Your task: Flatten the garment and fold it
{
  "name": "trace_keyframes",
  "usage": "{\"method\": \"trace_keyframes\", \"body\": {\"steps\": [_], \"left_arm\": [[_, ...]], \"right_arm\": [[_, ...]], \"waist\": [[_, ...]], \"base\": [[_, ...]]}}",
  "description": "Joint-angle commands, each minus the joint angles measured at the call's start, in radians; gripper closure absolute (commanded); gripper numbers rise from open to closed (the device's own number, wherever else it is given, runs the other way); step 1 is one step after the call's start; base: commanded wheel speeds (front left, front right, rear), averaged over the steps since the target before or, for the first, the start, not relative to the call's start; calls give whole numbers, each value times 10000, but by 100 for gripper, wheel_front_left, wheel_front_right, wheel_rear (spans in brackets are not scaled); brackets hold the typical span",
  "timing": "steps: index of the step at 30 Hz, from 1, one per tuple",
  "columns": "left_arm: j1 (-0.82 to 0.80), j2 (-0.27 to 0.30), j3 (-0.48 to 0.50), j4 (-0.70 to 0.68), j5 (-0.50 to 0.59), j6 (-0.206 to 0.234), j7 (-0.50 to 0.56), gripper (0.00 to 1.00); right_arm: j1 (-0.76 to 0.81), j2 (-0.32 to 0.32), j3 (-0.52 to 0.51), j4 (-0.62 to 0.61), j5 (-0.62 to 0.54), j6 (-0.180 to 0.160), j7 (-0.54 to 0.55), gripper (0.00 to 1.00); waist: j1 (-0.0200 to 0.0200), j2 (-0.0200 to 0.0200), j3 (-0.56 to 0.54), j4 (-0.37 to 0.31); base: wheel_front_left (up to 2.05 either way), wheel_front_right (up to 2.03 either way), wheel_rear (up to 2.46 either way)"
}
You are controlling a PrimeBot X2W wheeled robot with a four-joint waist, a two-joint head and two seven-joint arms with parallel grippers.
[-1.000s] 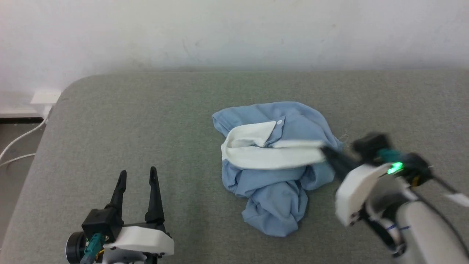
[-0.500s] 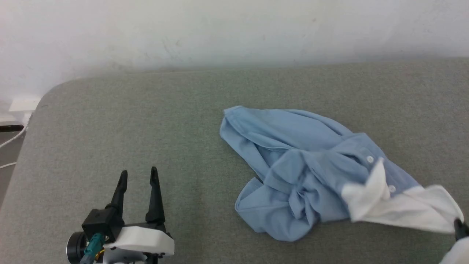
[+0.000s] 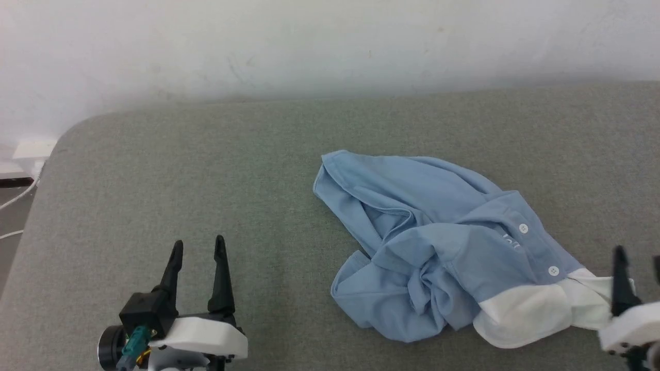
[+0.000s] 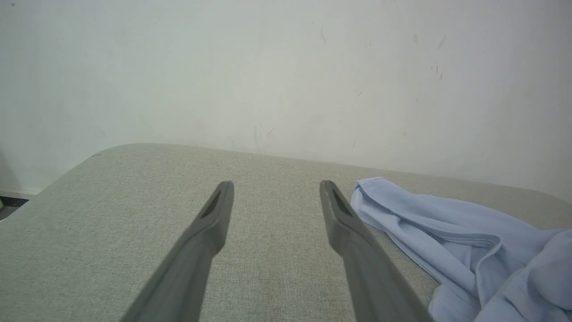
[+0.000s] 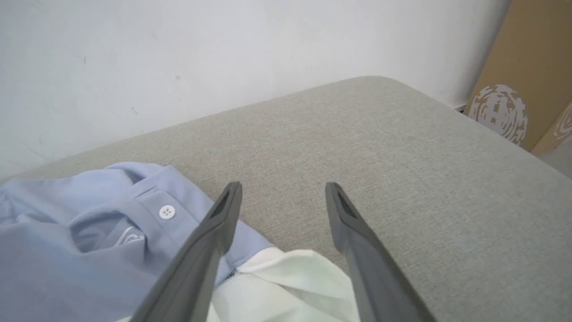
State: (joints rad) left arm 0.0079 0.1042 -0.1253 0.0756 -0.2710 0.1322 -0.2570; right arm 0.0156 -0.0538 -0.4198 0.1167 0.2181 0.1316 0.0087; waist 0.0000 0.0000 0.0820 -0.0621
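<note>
Now the white collar point(image 3: 526, 312) of the garment point(image 3: 438, 247) has dropped onto the grey cushion point(image 3: 206, 170). Right gripper point(image 3: 638, 253) and left gripper point(image 3: 199, 240) are both spread wide.

The polo shirt point(image 3: 438, 242) is recorded as soft light-blue knit cloth, matt and creased; its collar point(image 3: 526, 312) as white matt cloth. The button point(image 5: 167, 212) is noted as smooth, white, faintly glossy, plastic by look. The upholstered surface point(image 3: 206, 180) is covered in grey-green woven fabric, matt, fine-grained. The wall point(image 3: 309, 46) is seen as matt white paint, scuffed. Dark, smooth, matt plastic is observed on the left gripper point(image 3: 198, 240) and right gripper point(image 5: 282, 185). The cardboard box point(image 5: 527, 67) is logged as matt brown.
</note>
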Motion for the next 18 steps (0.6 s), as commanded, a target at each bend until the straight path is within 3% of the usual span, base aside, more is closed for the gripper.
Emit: {"method": "trace_keyframes", "body": {"steps": [1,7,13,14,15,16,18], "left_arm": [[-140,-22,45,61,61,-71,-47,0],[-166,-75,26,132,65,-104,-47,0],[-235,-151,-70,184,87,-153,-47,0],[-255,-165,-78,207,81,-166,-47,0],[-271,-177,-80,224,78,-176,-47,0],[-285,-190,-81,237,74,-185,-47,0],[-294,-214,-64,265,64,-191,-47,0]], "right_arm": [[-181,34,561,-214,-149,-9,395,0],[-494,-581,2949,-655,347,-9,2697,0],[-926,-1461,4308,-234,1239,-9,4276,0],[-994,-1532,4444,-134,1405,-9,4355,24],[-1048,-1618,4546,-35,1498,-9,4384,56],[-1083,-1698,4628,59,1550,-9,4385,99],[-1106,-1769,4785,214,1704,-9,4341,100]], "waist": [[0,0,-65,23],[0,0,-117,89],[0,0,-62,254],[0,0,-51,276],[0,0,-43,292],[0,0,-20,313],[0,0,-8,330]], "base": [[0,0,0],[0,0,0],[0,0,0],[0,0,0],[0,0,0],[0,0,0],[0,0,0]]}}
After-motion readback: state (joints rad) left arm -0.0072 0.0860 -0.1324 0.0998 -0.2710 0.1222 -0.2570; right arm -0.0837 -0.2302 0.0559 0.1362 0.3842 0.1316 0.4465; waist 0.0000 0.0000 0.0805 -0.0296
